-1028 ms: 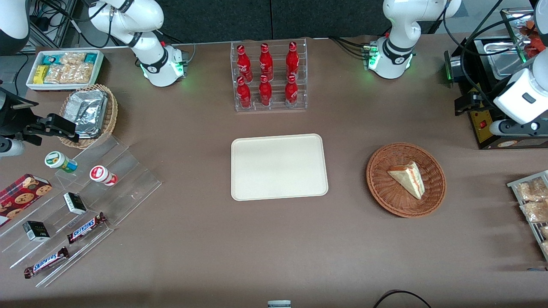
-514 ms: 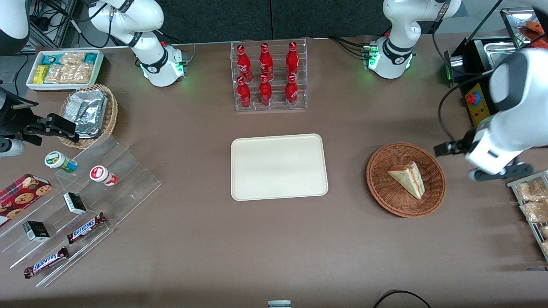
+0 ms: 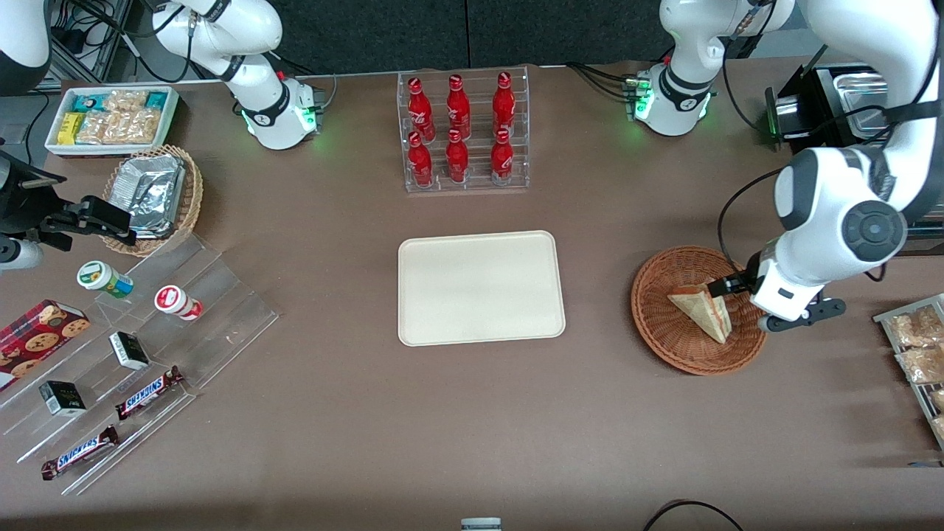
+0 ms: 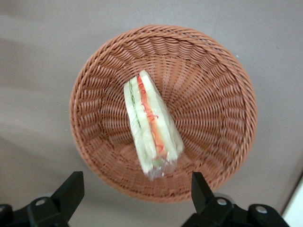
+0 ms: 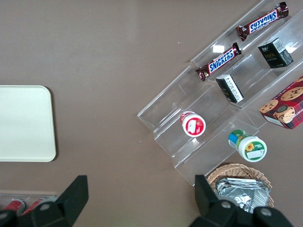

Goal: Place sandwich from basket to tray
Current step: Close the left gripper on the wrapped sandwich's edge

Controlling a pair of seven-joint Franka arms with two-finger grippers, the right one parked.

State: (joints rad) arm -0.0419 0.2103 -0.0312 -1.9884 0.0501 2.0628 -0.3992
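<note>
Sandwich: the triangular wrapped sandwich wedge (image 3: 700,308) lies in the round reddish-brown wicker basket (image 3: 664,339), near its middle.
Basket: toward the working arm's end of the table, well apart from the tray.
Tray: the flat cream rectangular tray (image 3: 481,287) sits mid-table, between the basket and the clear stepped display stand (image 3: 221,310).
Bottles: the clear rack of red bottles (image 3: 464,133) stands farther from the front camera than the tray.
Parked arm's end: a small tan wicker basket (image 3: 188,199) lies between the stand and the white snack bin (image 3: 110,118).
Gripper: the left gripper (image 4: 135,182) hangs above the basket, fingers spread wider than the sandwich.
</note>
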